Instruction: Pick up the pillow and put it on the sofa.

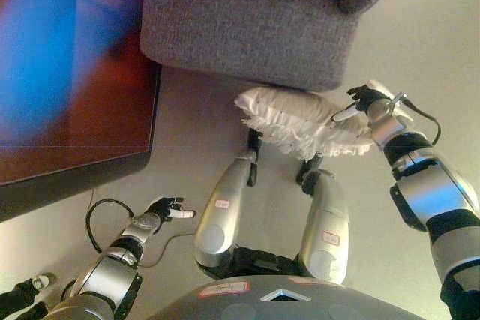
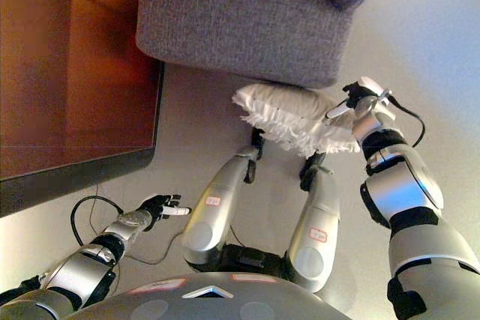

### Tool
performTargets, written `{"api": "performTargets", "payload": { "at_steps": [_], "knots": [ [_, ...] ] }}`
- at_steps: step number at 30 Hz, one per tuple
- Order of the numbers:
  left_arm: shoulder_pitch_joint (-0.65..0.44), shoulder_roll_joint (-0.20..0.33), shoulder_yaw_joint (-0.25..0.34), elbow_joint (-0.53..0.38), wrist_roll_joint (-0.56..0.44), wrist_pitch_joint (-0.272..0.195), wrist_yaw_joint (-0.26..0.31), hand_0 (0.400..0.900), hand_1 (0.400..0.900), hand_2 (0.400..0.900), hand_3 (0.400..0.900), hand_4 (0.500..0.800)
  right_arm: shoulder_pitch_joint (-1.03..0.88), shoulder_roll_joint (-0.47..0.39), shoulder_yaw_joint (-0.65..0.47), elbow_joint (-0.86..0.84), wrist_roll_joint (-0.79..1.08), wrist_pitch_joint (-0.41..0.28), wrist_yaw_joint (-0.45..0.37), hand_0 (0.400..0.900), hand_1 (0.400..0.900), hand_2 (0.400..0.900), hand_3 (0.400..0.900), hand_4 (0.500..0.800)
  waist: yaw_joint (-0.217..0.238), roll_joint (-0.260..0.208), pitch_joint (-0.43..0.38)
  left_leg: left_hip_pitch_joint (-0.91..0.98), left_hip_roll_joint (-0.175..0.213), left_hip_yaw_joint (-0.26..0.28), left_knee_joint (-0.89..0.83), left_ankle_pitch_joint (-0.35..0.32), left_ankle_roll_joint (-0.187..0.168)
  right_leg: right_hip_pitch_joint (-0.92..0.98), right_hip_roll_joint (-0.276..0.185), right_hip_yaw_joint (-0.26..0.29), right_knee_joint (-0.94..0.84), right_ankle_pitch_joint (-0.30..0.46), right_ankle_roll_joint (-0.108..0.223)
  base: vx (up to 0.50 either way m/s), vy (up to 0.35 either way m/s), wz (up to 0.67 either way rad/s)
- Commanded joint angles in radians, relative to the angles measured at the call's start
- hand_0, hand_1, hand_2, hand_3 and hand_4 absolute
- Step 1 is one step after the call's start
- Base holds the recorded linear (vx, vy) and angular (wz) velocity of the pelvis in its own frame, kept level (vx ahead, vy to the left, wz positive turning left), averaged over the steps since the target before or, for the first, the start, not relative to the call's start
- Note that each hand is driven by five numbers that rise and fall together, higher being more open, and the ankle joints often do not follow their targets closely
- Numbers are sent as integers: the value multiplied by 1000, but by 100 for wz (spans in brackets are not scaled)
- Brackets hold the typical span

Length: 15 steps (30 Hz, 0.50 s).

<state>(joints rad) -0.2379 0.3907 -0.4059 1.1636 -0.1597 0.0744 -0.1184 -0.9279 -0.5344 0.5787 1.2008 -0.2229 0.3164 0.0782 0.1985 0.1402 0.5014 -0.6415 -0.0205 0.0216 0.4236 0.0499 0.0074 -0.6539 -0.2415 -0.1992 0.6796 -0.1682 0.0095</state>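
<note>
Pillow (image 1: 304, 121) is lying just in front of the sofa (image 1: 247, 24), white, soft and puffy, with a frilled, ruffled edge running along its near side; whether it is resting on the floor (image 1: 195, 121) or lifted clear is not showing; sofa is a blocky grey form in coarse woven fabric, its top and back cut off by the far edge of both views; right hand (image 1: 367, 103) is sitting at the pillow's right end, dark fingers spread open by the cloth with a white-tipped finger (image 1: 343, 115) lying across the top, not clamping on the pillow's corner; the underside of that hand is hidden; left hand (image 1: 166, 208) is hanging low at near left, well apart from the pillow, fingers relaxed and spread, white tip pointing right, holding nothing; smooth reddish-brown panel (image 2: 75, 65) with a dark edge is filling the far left, partly cut off; floor is pale, matte and plain
</note>
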Motion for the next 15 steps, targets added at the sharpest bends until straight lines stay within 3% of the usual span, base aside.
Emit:
{"api": "performTargets", "payload": {
  "at_steps": [1, 5, 6, 12, 15],
  "knots": [
    [89, 32, -5, 10, -43, 25, 5, 900, 900, 900, 900, 800, -71, -111, 45, 24, -121, 45, 1, 900, 900, 900, 900, 800, 7, 43, 19, -56, 41, -33, 131, -102, -29, 3, -41, 54, 36, -14, 11, -62, 30, 13],
    [105, 30, -12, 9, -67, 11, 2, 900, 900, 900, 900, 800, -122, -143, 102, 49, -230, 81, 37, 900, 900, 900, 900, 800, 19, 67, 19, -121, 24, -38, 194, -122, -13, -76, -45, 71, 117, -37, 0, -25, 14, 14],
    [116, 30, -20, 5, -71, 2, -2, 900, 900, 900, 900, 800, -127, -151, 118, 54, -249, 88, 53, 900, 900, 900, 900, 800, 19, 74, 19, -127, 13, -42, 231, -161, -18, -86, -50, 86, 155, -74, 8, 43, 0, 23],
    [132, 31, -24, -47, -67, 6, -6, 900, 900, 900, 900, 800, -159, -155, 147, 55, -282, 129, 173, 900, 900, 900, 900, 800, 31, 100, 19, -148, -4, -46, 223, -152, -14, -118, -52, 90, 151, -64, 10, -7, 16, 11],
    [129, 32, -26, -58, -73, 3, 5, 900, 900, 900, 900, 800, -158, -137, 150, 57, -276, 125, 167, 900, 900, 900, 900, 800, 36, 101, 19, -150, -4, -46, 220, -151, -11, -121, -54, 83, 143, -56, 11, -32, 10, 0]
  ]
}}
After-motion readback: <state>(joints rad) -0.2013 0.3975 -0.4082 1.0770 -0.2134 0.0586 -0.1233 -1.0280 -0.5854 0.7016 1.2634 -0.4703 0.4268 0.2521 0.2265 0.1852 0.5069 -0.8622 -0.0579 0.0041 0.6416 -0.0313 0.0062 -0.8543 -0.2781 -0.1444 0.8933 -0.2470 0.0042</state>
